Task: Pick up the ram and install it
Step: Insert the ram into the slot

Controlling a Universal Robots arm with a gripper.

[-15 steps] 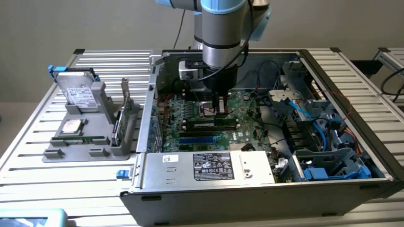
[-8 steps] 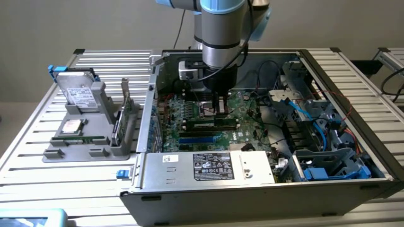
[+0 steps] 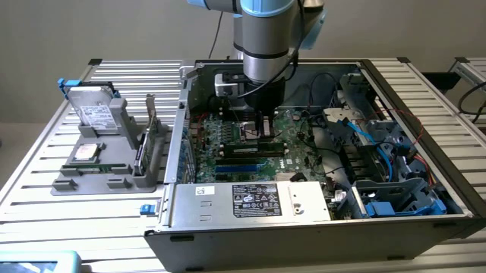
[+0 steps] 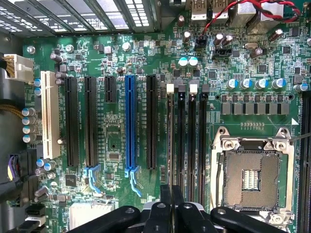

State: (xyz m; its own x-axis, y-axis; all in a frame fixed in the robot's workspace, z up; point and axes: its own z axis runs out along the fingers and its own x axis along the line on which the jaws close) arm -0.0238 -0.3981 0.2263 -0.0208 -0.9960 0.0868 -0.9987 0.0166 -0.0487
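Note:
The ram (image 4: 170,145) shows edge-on as a thin green strip. It stands in the first of the black memory slots, beside the long black expansion slot (image 4: 151,121). My gripper (image 4: 171,196) is directly over the middle part of its length, with the black fingers (image 4: 165,204) shut on its top edge. In the exterior view the gripper (image 3: 263,132) reaches down inside the open computer case. It meets the ram (image 3: 254,149), a dark stick lying across the motherboard (image 3: 220,136). How deep the ram sits in the slot cannot be told.
Other memory slots (image 4: 192,145) and the open CPU socket (image 4: 252,179) lie beside the ram. A blue slot (image 4: 129,121) and a white slot (image 4: 50,114) sit on the other side. Outside the case, a grey fixture (image 3: 65,185) holds a hard drive (image 3: 95,111) and an expansion card (image 3: 149,136). Cables (image 3: 365,136) crowd the exterior view's right.

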